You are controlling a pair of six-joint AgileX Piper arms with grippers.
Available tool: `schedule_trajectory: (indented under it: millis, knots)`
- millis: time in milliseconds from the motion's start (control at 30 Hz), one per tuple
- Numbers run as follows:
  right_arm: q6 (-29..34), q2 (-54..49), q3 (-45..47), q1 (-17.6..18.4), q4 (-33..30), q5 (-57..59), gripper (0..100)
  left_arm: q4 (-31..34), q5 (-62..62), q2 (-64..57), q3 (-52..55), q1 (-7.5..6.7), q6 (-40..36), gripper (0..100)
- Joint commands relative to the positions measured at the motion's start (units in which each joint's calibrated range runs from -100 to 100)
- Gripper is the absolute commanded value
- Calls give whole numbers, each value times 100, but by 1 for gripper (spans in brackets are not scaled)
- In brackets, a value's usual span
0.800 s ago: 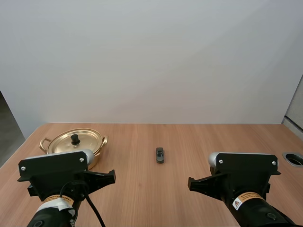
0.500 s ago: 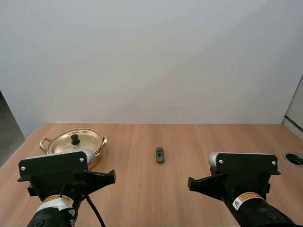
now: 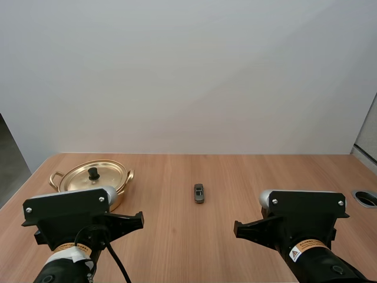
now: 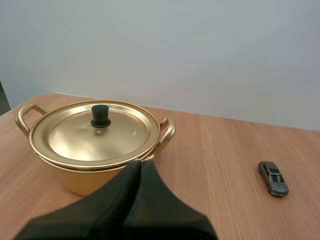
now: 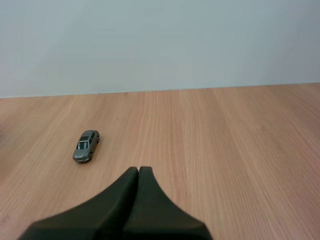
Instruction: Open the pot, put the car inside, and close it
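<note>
Not begun by the look: lid sits on pot, and the pot is near the worktop far-left corner, close to the left edge. Car lies mid-worktop, well apart from pot. L claw pressed together, empty, just short of pot's near wall. R claw likewise pressed together, empty, car some way ahead of it. Step in hand: lid off. L claw should spread, come down over the black knob, pinch it centred and lift straight up — else lid may tilt and drag pot toward the left edge. Bare wood btw pot and car looks only about as wide as the lid, so parking it there would crowd the car pick.
</note>
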Motion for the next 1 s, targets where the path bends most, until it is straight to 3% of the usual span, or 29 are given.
schedule_trajectory:
  millis: [0, 567, 667, 833, 900, 967]
  knots:
    - [1, 0, 0, -2, -3, -1, 0, -4, -9, 0, 0, -5, 0, 0]
    - [1, 0, 0, -2, 314, -189, 0, -6, -309, 0, 0, -5, 0, 0]
    - [1, 0, 0, -2, -627, -1159, 0, 273, -1070, 0, 0, -5, 168, 0]
    - [-53, 0, 0, -2, -3201, -4363, 0, 995, -5345, 0, 0, -5, 839, 0]
    - [-286, 0, -51, -2, -3746, -5084, 0, 1026, -6530, 0, 0, -5, 1006, 0]
    - [-669, 0, -356, -2, -3974, -5201, 0, 1016, -6854, 0, -260, -5, 1199, 0]
